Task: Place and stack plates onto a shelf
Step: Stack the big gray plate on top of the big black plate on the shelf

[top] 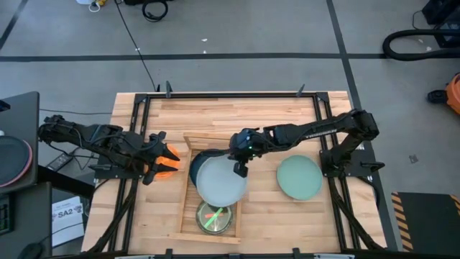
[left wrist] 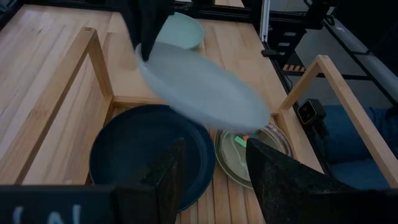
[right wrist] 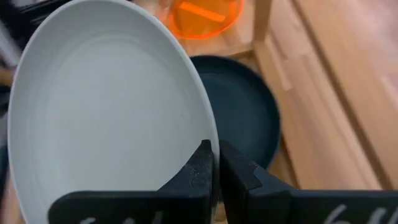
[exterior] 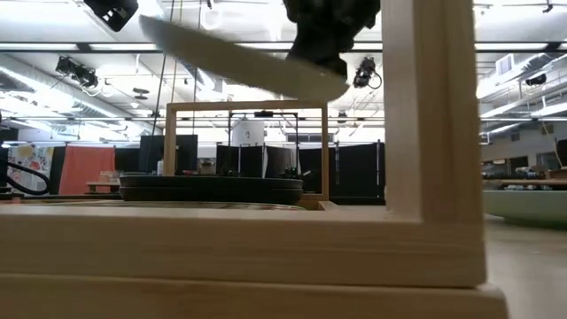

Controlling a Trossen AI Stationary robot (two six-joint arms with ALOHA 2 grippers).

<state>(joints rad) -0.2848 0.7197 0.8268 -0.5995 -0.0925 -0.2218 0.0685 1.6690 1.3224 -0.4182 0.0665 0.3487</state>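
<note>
My right gripper [top: 241, 167] is over the shelf [top: 188, 208], shut on the pale blue-white plate [top: 219, 181]. That plate hangs tilted in the air above the dark plates [top: 199, 160], which lie stacked at the shelf's far end [exterior: 213, 187]. Small translucent plates [top: 214, 218] lie at the shelf's near end. The mint green plate [top: 299, 178] rests flat on the table to the right. My left gripper [left wrist: 214, 180] is open at the shelf's left side, by the orange plate [top: 169, 160]. Nothing shows between its fingers in the left wrist view. My right gripper pinches the pale plate's rim [right wrist: 200, 127] between its two fingers, one on the upper face and one below. It comes from the table's right and far side, slanting down. The plate is lifted clear and tilted [exterior: 239, 60] above the dark plates.
The shelf's raised wooden rim [left wrist: 93, 62] and corner posts [exterior: 434, 133] stand around the plates. The tabletop frame's black rails [top: 136, 122] run along both sides. Bare planks lie at the far side of the table [top: 237, 111].
</note>
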